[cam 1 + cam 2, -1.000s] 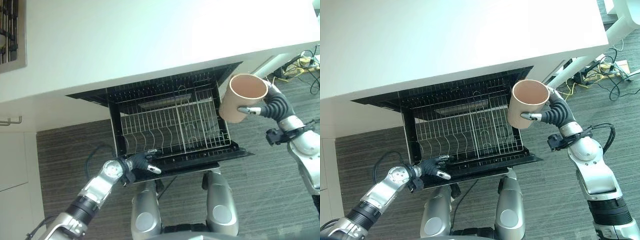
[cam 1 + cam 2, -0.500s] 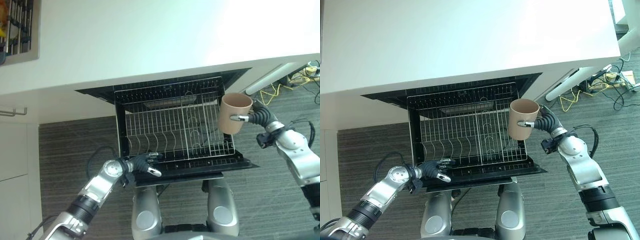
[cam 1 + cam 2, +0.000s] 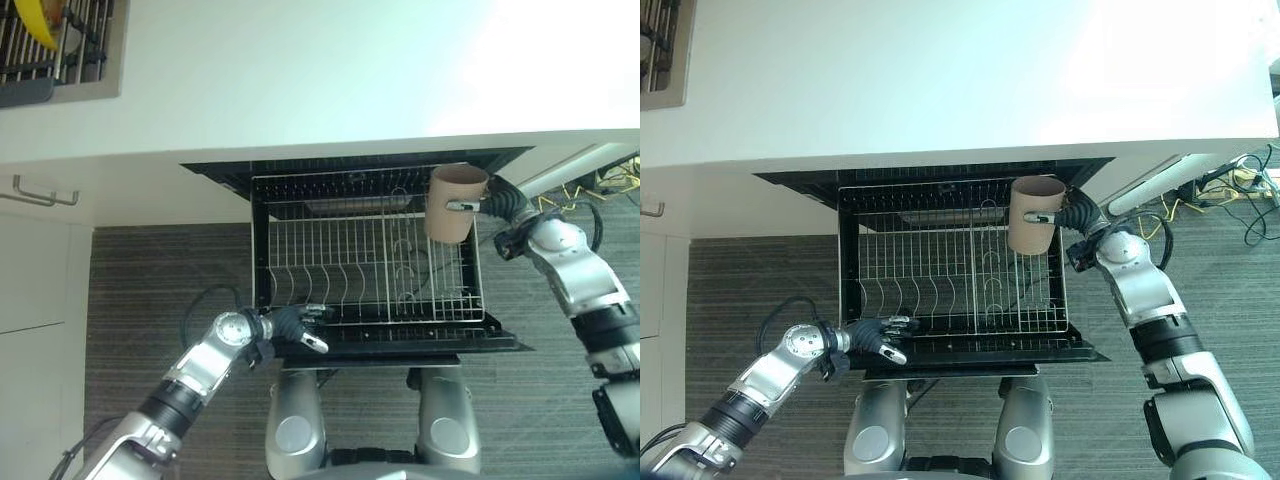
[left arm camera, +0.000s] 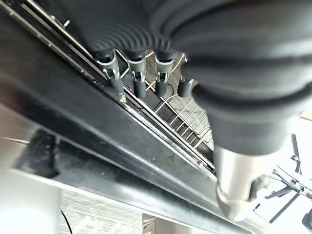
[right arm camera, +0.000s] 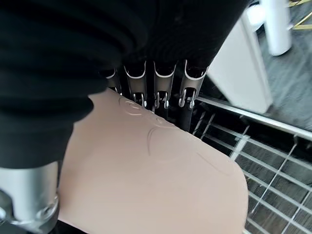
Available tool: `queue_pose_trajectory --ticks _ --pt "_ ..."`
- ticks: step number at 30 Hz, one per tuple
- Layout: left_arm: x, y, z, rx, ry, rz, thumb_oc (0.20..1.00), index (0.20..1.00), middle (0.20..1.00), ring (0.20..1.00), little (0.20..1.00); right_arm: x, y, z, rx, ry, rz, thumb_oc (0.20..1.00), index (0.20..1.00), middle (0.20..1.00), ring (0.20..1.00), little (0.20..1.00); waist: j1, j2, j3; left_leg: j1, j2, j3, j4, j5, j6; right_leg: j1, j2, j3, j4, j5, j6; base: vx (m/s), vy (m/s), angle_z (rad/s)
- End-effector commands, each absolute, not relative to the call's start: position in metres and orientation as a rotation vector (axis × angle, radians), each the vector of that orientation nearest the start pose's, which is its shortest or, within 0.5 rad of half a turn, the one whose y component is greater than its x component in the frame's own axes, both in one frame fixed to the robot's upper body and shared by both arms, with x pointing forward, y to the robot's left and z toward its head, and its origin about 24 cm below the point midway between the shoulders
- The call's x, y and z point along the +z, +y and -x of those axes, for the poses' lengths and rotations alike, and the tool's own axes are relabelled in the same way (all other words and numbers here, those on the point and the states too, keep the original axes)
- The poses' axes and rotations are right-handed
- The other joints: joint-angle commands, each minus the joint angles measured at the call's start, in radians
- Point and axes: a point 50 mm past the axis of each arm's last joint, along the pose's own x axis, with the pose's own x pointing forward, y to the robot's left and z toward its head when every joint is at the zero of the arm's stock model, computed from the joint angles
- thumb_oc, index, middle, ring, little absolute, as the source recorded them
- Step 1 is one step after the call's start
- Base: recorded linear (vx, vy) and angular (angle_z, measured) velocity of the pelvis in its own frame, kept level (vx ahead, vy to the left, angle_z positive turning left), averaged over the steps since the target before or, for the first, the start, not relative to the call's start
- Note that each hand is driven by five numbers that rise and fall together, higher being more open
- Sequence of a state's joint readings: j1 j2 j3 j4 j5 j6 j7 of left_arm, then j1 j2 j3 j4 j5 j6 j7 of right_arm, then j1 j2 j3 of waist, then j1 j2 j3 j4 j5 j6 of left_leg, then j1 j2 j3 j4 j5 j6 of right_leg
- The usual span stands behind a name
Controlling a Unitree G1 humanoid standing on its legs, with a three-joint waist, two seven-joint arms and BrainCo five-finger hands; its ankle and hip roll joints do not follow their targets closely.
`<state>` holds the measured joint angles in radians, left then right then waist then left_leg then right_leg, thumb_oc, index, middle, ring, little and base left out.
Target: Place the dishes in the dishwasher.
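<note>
Right hand (image 3: 1072, 213) is gripping tan cup (image 3: 1032, 214), fingers curled round it, over rack (image 3: 955, 270) far-right corner. Left hand (image 3: 878, 337) is resting, fingers relaxed, on the near-left rack edge.

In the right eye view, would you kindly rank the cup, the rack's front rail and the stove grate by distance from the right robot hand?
1. Cup: held in the right robot hand, at the rack's rear right.
2. Rack's front rail: lower, nearer the robot.
3. Stove grate: far upper-left corner.
</note>
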<state>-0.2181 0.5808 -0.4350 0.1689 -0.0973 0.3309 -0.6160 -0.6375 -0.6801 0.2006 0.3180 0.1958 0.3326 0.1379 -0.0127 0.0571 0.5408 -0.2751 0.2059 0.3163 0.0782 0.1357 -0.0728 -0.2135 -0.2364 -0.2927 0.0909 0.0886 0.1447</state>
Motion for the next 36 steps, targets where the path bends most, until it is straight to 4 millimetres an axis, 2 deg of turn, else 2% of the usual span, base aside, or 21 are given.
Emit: queue_pose_trajectory --ticks 1,7,13,24,31,36 --pt "-0.026 0.178 -0.222 -0.939 0.799 -0.485 1.000 1.000 1.000 1.000 1.000 0.187 -0.239 -0.367 0.047 0.042 0.535 0.200 0.200 0.200 0.200 0.200 0.031 0.012 -0.032 -0.016 0.040 -0.095 0.105 -0.094 -0.080 -0.062 -0.037 -0.008 0.171 -0.150 -0.007 0.00 0.000 0.00" --pt "-0.024 0.175 -0.225 -0.944 0.785 -0.473 1.000 1.000 1.000 1.000 1.000 0.172 -0.261 -0.376 -0.026 0.214 0.509 0.200 0.200 0.200 0.200 0.200 0.047 0.028 -0.031 -0.012 0.030 -0.101 0.099 -0.095 -0.075 -0.068 -0.046 -0.013 0.183 -0.153 -0.010 -0.01 0.037 0.03" --pt "-0.022 0.172 -0.227 -0.946 0.769 -0.464 1.000 1.000 1.000 1.000 1.000 0.165 -0.273 -0.378 -0.074 0.301 0.532 0.200 0.200 0.200 0.200 0.200 0.054 0.037 -0.025 -0.012 0.027 -0.101 0.096 -0.095 -0.073 -0.073 -0.054 -0.015 0.191 -0.152 -0.009 -0.01 0.008 0.00" --pt "-0.017 0.168 -0.231 -0.954 0.738 -0.454 1.000 1.000 1.000 1.000 1.000 0.155 -0.289 -0.380 -0.139 0.499 0.602 0.200 0.200 0.200 0.200 0.200 0.073 0.053 -0.021 -0.011 0.020 -0.105 0.094 -0.095 -0.068 -0.083 -0.066 -0.022 0.205 -0.153 -0.010 0.00 0.002 0.00" --pt "-0.014 0.164 -0.234 -0.968 0.715 -0.455 1.000 1.000 1.000 1.000 1.000 0.157 -0.293 -0.382 -0.172 0.588 0.674 0.200 0.200 0.200 0.200 0.200 0.088 0.071 -0.021 -0.011 0.012 -0.110 0.087 -0.092 -0.064 -0.088 -0.075 -0.027 0.210 -0.154 -0.008 0.00 0.003 0.01" --pt "-0.010 0.161 -0.237 -0.978 0.705 -0.468 1.000 1.000 1.000 1.000 1.000 0.151 -0.298 -0.380 -0.196 0.664 0.698 0.200 0.200 0.200 0.200 0.200 0.098 0.080 -0.021 -0.015 0.005 -0.116 0.086 -0.092 -0.059 -0.097 -0.079 -0.028 0.220 -0.157 -0.007 0.00 0.006 0.04"
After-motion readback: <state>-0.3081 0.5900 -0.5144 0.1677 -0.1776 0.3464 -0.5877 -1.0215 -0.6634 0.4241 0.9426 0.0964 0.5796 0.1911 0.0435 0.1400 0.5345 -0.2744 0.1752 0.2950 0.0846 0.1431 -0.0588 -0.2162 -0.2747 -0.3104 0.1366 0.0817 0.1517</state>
